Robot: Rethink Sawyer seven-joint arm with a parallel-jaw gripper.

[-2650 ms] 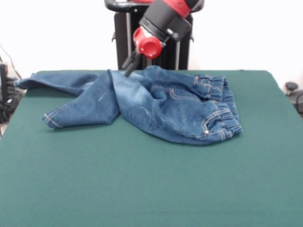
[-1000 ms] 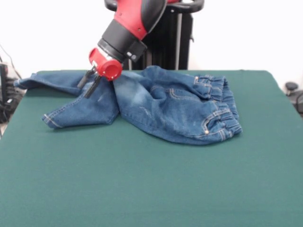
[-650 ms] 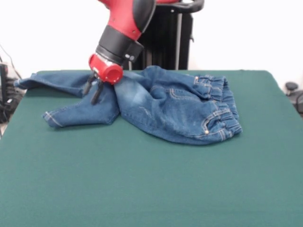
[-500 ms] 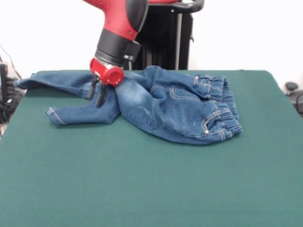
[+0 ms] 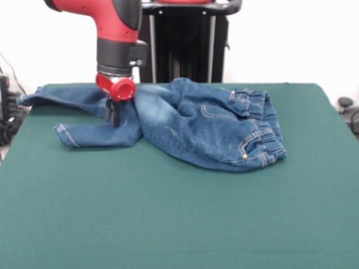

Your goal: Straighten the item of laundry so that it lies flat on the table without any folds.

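Note:
The item of laundry (image 5: 213, 129), a small pair of blue jeans, lies crumpled across the far half of the green table (image 5: 179, 213). Its elastic waistband (image 5: 263, 126) is bunched at the right. One leg is folded toward the front left and ends in a cuff (image 5: 64, 135). The other leg (image 5: 45, 95) stretches to the table's far left corner. My gripper (image 5: 112, 120) points straight down onto the folded leg near the knee. Its black fingers (image 5: 109, 110) stand close together, with their tips in the denim.
The black pedestal (image 5: 185, 45) rises behind the table's far edge. Dark cables and gear (image 5: 5, 115) sit off the left side, and a dark object (image 5: 348, 109) sits off the right. Bare green felt fills the whole front half.
The arm swung left from over the jeans' middle and turned upright, lowering the gripper onto the folded leg. The fingers drew together. The leg's cuff shifted slightly up and right.

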